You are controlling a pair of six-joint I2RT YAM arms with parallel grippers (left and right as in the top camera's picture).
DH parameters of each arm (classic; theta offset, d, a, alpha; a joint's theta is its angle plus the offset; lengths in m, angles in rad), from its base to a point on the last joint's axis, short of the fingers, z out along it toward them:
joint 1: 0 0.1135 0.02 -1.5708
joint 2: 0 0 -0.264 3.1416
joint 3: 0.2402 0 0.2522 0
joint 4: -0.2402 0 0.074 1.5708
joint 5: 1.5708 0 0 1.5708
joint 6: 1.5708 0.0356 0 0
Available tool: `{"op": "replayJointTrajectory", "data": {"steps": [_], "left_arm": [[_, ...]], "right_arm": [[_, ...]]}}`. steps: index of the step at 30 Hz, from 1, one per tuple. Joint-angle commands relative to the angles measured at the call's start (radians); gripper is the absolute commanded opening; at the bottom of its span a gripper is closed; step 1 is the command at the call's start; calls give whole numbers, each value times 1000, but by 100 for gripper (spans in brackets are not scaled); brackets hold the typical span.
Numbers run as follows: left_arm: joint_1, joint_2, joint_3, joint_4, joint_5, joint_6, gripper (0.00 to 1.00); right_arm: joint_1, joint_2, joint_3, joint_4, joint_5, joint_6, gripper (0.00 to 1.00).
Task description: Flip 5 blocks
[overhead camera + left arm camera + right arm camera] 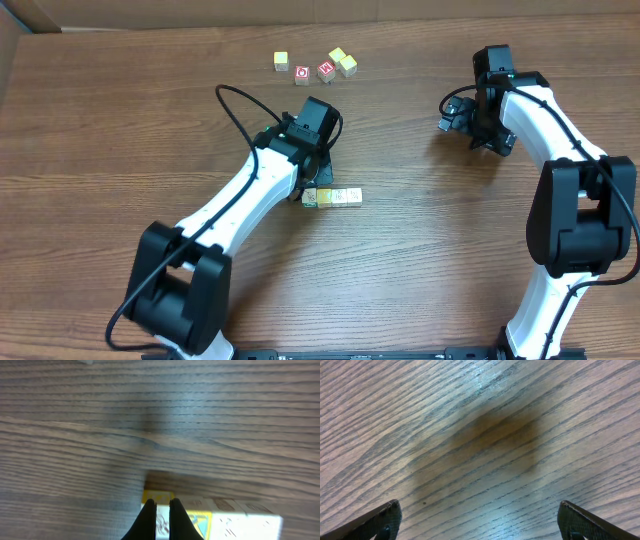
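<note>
Left gripper: narrow, fingers almost together, nothing between them; tips are at the yellow end of the block row, probably to tip it over.
Block row: in the middle of the table, blocks touching.
Loose blocks: at the far edge, well apart from the arms.
Right gripper: wide, holds nothing, waits aside.

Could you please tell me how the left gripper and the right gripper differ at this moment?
The left gripper has its black fingers almost together, while the right gripper has its fingers spread wide. The left gripper hangs over one end of the row of pale and yellow wooden blocks; the right gripper has only brown wooden table beneath it. Both face down at the table.
</note>
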Motion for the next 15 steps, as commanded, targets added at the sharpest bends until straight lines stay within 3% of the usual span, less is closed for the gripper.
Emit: {"op": "replayJointTrajectory", "data": {"steps": [1, 15], "left_arm": [[7, 46, 3, 12, -31, 12, 4], [8, 103, -2, 19, -9, 12, 4]], "right_arm": [[-2, 1, 21, 4, -5, -6, 100], [-2, 1, 21, 4, -5, -6, 100]]}}
